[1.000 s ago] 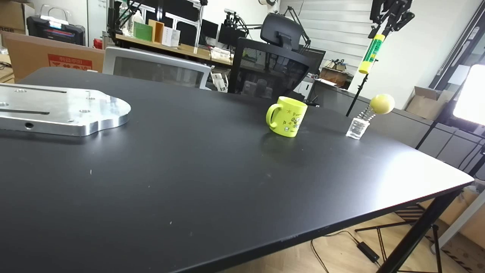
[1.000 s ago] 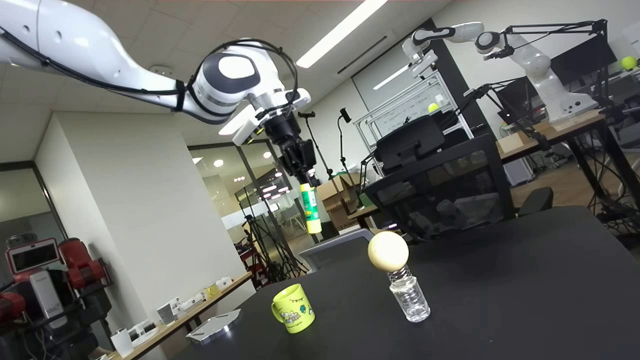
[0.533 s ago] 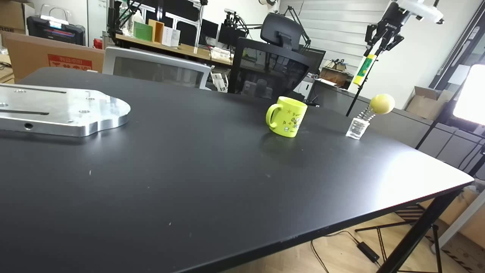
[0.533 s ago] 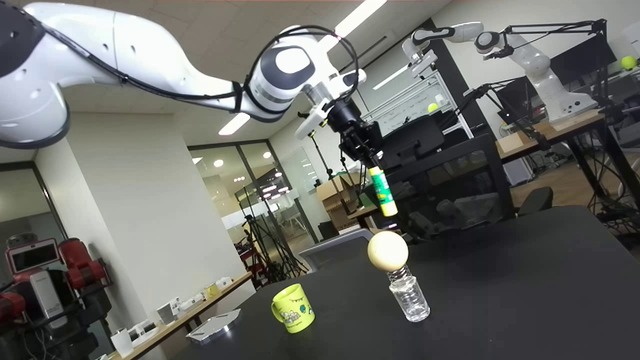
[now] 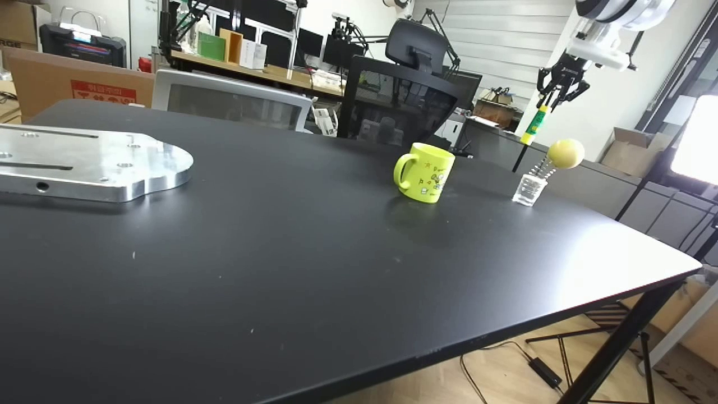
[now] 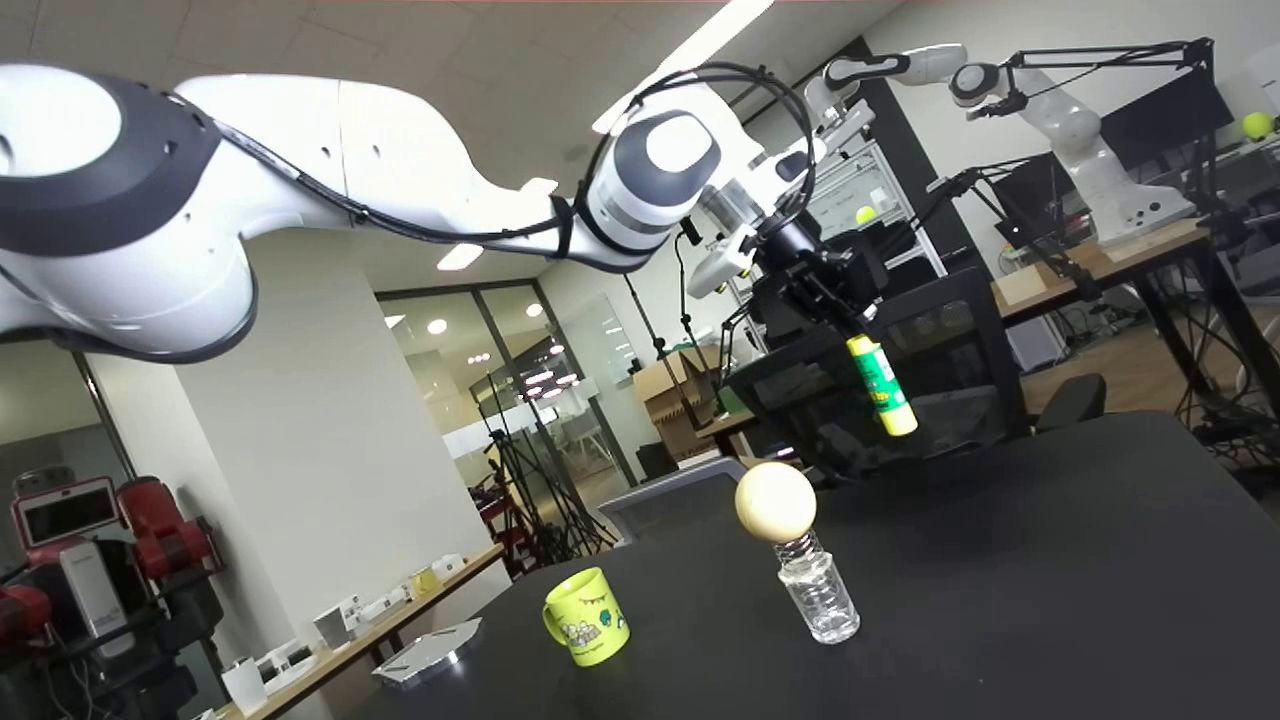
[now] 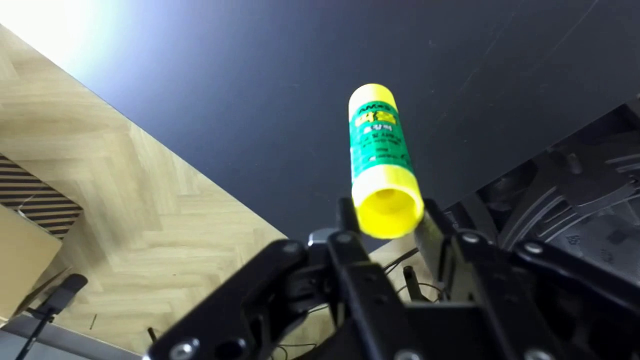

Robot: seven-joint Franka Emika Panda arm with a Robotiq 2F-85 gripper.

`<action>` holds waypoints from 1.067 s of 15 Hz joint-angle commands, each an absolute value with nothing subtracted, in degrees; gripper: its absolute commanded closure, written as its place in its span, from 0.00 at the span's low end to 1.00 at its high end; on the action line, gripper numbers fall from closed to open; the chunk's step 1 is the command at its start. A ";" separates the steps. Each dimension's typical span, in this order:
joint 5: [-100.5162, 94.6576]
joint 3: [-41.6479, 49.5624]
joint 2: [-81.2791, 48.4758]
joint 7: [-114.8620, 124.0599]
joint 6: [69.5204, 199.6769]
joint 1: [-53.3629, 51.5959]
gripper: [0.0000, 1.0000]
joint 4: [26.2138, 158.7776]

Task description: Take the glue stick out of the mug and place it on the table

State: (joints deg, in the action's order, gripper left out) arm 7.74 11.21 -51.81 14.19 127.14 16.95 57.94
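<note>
the glue stick (image 7: 380, 147) is a yellow-ended tube, its green label printed in yellow and dark lettering, its upper end hollow. the gripper (image 7: 389, 214), jaws clamped on that end, holds it tilted above the black table (image 7: 240, 120).

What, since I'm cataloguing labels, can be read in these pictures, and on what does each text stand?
"AMOS", slightly blurred: glue stick.
"딱풀", probably, in blurred yellow: glue stick, whose finer print is unreadable.
"취급주의": red panel of the cardboard box.
"RGE", cut off by the picture's edge: other box.
Mug: lettering too small and blurred.
Any other writing is too small or blurred.
</note>
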 commanded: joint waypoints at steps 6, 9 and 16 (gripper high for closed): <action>7.48 14.36 -61.78 19.63 127.49 18.42 0.91 51.00; 7.48 15.06 -63.68 19.89 127.18 18.54 0.91 50.74; 7.76 15.96 -64.98 20.67 126.19 18.50 0.34 49.57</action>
State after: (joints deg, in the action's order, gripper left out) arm 7.79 15.28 -63.70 18.36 128.34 18.28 53.72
